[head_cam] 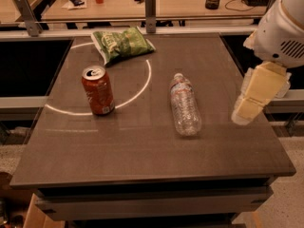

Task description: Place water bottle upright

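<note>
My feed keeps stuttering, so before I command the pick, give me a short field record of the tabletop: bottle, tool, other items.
bottle: clear ribbed plastic water bottle lying on its side, white cap toward the far edge, right of centre
tool: pale tool above the table's right edge, right of the bottle, apart from it
can: red soda can upright, left of the bottle
bag: green crinkled snack bag at the far side
surface: dark grey table
status: bottle not yet upright
</note>
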`<state>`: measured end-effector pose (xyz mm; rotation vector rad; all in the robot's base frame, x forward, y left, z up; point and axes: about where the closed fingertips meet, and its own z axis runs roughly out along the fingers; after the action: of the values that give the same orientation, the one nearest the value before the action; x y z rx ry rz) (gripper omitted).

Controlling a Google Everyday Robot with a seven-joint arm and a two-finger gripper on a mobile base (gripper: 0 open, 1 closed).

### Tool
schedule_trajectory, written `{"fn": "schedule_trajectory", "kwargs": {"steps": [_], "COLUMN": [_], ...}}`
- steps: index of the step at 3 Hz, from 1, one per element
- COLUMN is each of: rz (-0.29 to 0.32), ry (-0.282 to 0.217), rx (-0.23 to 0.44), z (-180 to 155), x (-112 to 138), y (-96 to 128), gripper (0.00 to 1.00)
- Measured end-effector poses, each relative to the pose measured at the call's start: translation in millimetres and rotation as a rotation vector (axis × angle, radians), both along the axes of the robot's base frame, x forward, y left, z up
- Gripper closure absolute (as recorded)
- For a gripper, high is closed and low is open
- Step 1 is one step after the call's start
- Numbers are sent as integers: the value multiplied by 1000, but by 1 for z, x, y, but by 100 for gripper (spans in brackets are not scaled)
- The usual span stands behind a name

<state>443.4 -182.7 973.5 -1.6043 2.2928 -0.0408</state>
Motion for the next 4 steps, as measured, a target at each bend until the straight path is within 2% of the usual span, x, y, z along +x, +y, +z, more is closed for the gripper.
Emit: {"fn": "schedule_trajectory", "kwargs": {"steps": [1, 2, 3, 4], "rz": [-154, -284, -396, -469], "ry": [30, 1, -65, -125], "rx": [105, 211, 317, 404], "z": [-9, -17, -31, -40], "x": [2, -5, -3, 8], "y": [18, 26, 18, 8], "gripper": [0, 0, 0, 0]}}
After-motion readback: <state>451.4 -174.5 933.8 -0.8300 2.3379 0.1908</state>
